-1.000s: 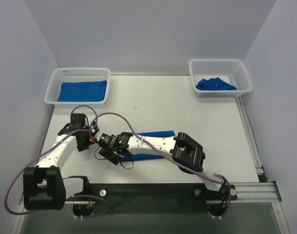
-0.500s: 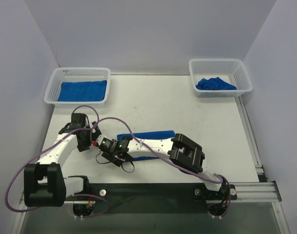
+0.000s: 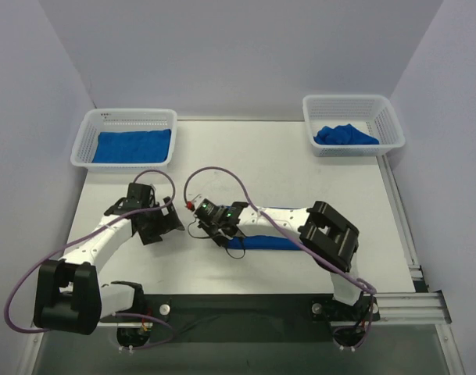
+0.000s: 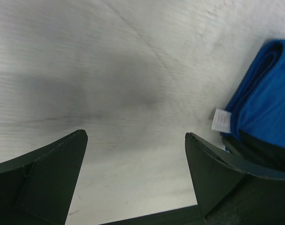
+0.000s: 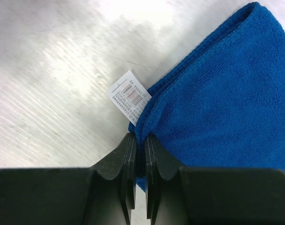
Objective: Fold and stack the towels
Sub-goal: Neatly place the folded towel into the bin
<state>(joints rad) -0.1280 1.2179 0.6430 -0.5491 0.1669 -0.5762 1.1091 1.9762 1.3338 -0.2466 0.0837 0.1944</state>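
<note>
Pinching towel [image 5: 217, 93] corner, right end effector [image 5: 139, 139]

A towel [image 3: 273, 242] lies on the table [image 3: 261, 164]; behind, left basket [image 3: 128, 115] and right basket [image 3: 351, 98] each hold another.

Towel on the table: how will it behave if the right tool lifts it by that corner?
Probably floppy: the towel is soft folded cloth, so it would likely drape and unfold below the right tool. Likely light, since the layers look thin. Slip seems unlikely, as the tool is shut on its edge.
</note>
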